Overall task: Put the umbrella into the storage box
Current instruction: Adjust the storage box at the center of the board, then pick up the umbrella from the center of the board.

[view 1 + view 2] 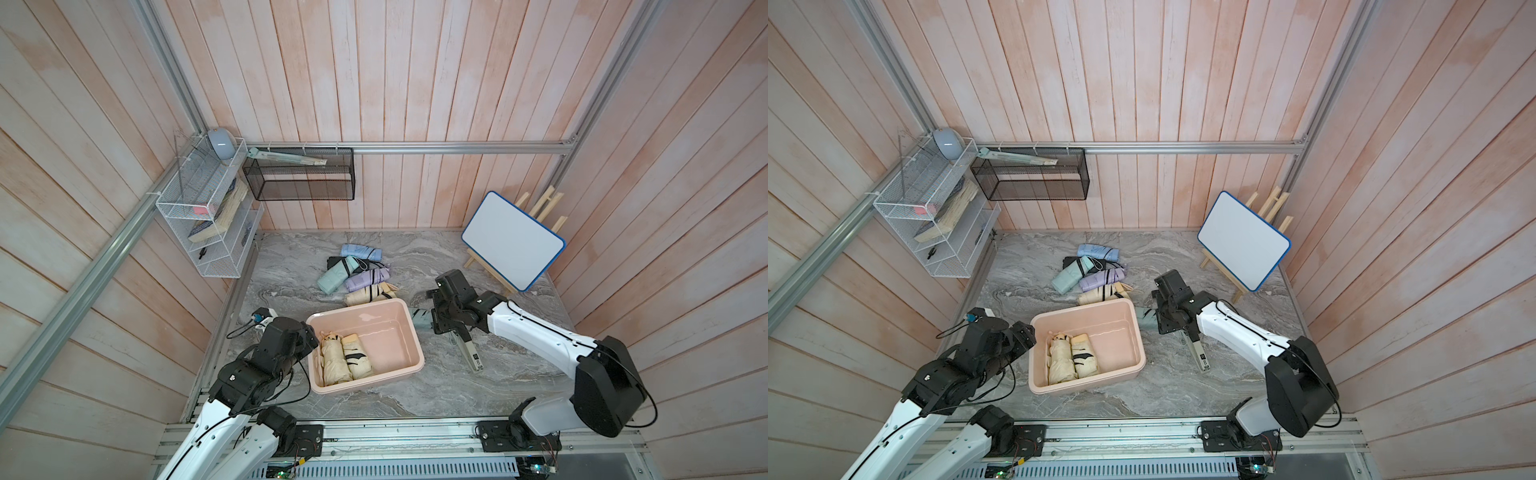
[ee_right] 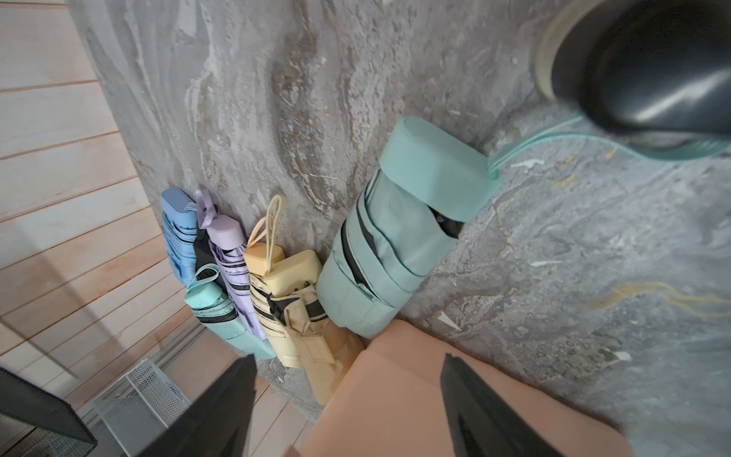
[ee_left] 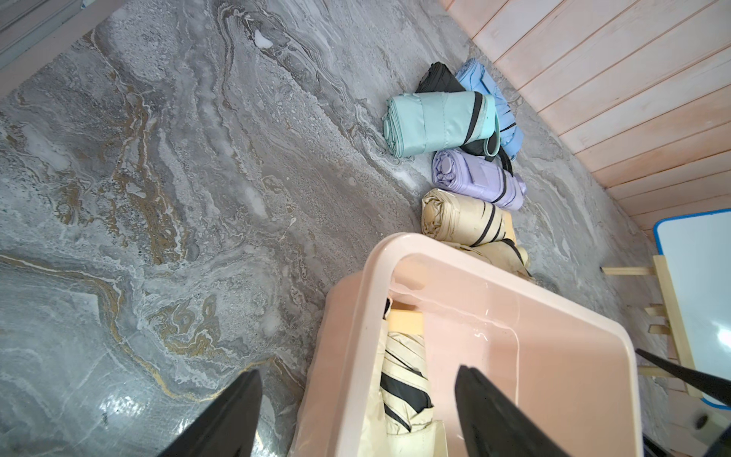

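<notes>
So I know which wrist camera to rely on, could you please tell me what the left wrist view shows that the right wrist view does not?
Only the left wrist view shows inside the storage box, where cream umbrellas lie, and the whiteboard. Only the right wrist view shows a mint umbrella lying close beside the box, outside it, and the white wire rack. Both show the pile of umbrellas on the table.

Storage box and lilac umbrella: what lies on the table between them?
A cream umbrella next to the lilac umbrella, and a second cream umbrella by the storage box. The left wrist view shows both.
</notes>
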